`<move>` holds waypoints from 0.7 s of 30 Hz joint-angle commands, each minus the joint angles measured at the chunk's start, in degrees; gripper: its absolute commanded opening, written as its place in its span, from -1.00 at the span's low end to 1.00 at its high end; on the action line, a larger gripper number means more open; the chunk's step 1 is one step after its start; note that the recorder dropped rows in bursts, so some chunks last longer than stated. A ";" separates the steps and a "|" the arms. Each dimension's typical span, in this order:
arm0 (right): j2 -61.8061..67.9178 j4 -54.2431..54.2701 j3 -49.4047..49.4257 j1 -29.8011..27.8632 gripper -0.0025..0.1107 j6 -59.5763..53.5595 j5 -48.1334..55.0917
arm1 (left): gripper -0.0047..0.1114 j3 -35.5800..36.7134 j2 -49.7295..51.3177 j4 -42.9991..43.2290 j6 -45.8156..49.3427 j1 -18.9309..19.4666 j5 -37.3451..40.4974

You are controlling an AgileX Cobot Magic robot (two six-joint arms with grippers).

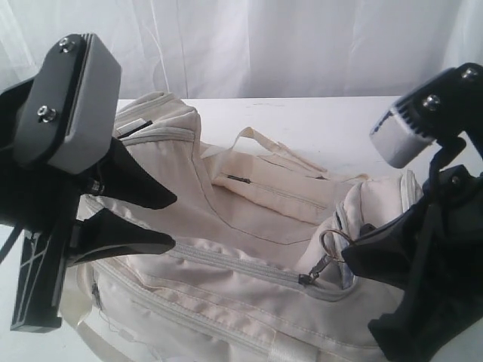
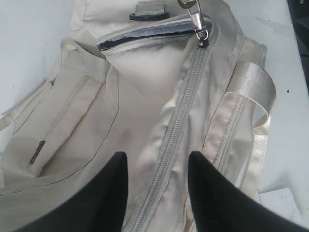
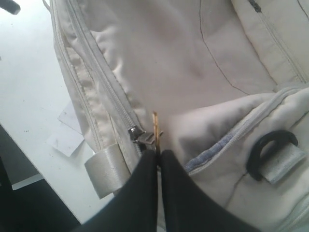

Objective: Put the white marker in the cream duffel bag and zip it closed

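Note:
The cream duffel bag (image 1: 249, 219) lies across the white table. Its grey main zipper (image 2: 186, 111) is closed from the left end up to the slider (image 1: 306, 279); a short stretch past the slider gapes. My right gripper (image 3: 158, 152) is shut on the zipper pull's metal ring (image 3: 155, 125), right at the slider (image 3: 137, 134). The ring also shows in the exterior view (image 1: 332, 241) at the tip of the right gripper (image 1: 349, 253). My left gripper (image 2: 158, 157) hovers open over the closed zipper near the bag's left end, one finger on each side (image 1: 173, 222). The white marker is out of view.
A shiny webbing handle (image 2: 253, 84) loops off the bag's side. A black clip (image 3: 273, 145) sits at the bag's end. A side pocket zipper (image 1: 238, 179) faces up. Paper scraps (image 3: 67, 137) lie on the table by the bag.

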 commanded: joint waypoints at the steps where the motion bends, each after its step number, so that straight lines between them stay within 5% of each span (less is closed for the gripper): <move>1: -0.01 -0.27 0.21 0.27 -0.96 0.88 -1.55 | -0.14 0.02 -0.08 -1.15 -0.54 -0.31 -0.12; 9: -0.01 -0.27 0.21 0.27 -0.96 0.88 -1.55 | -0.14 0.02 -0.08 -1.15 -0.54 -0.31 -0.37; 16: -0.01 -0.27 0.21 0.27 -0.96 0.86 -3.53 | 0.17 0.02 0.69 -1.64 -0.54 -0.31 -1.40; 21: -0.01 -0.27 0.21 0.27 -0.96 0.86 -3.53 | 0.19 0.02 3.00 -2.89 -0.14 -0.31 -1.55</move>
